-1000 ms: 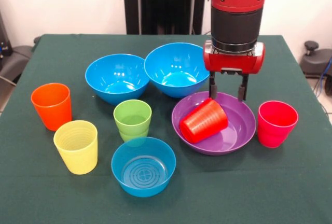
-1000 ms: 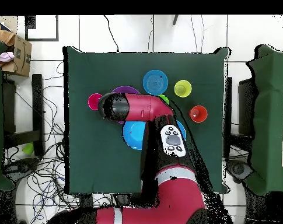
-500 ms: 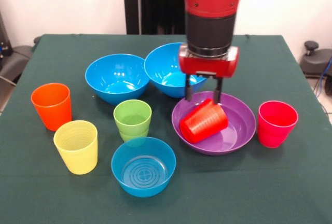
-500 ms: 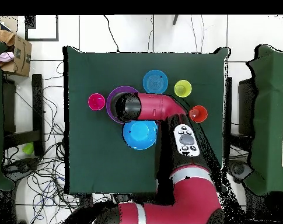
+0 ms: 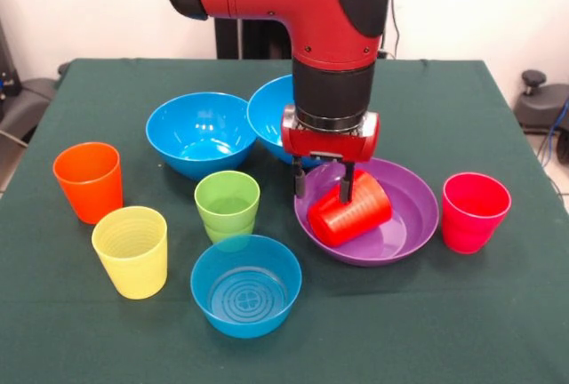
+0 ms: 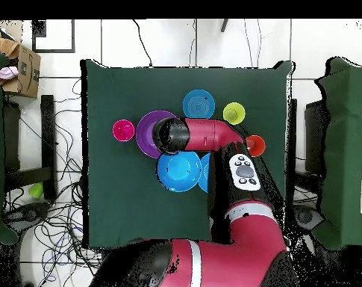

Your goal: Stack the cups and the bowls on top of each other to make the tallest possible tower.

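A red cup (image 5: pixel 351 209) lies on its side in the wide purple bowl (image 5: pixel 411 215). My gripper (image 5: pixel 322 187) hangs open over the bowl's left rim; one finger (image 5: pixel 347 188) is right at the cup's upper end, the other stands at the rim. Two large blue bowls (image 5: pixel 200 133) (image 5: pixel 271 113) stand side by side behind. An orange cup (image 5: pixel 88 181), a yellow cup (image 5: pixel 132 251), a light green cup (image 5: pixel 228 199) and a pinkish-red cup (image 5: pixel 475 211) stand upright. The small blue bowl (image 5: pixel 246 284) is nearest the front. From overhead the arm covers the gripper.
The green cup stands on the table. Overhead, the purple bowl (image 6: pixel 146 134), pink cup (image 6: pixel 123 130), small blue bowl (image 6: pixel 198 105) and yellow cup (image 6: pixel 233 113) lie around the arm. Dark green cloth (image 5: pixel 462 313) covers the table.
In the front view my gripper has swung left from the purple bowl's back right to its left rim and come slightly lower. The red cup and the other objects have not moved.
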Available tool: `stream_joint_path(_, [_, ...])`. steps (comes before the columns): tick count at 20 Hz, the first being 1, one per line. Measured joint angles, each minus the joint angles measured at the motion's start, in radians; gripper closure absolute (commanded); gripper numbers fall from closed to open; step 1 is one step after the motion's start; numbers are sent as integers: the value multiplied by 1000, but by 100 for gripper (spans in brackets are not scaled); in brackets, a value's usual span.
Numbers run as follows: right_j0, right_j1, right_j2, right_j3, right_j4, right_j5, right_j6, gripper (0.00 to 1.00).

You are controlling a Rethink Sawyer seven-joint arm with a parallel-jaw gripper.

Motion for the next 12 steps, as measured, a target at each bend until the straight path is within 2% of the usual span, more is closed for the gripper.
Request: stream_joint_path(12, [3,10,1,-23,-1,0,0,0])
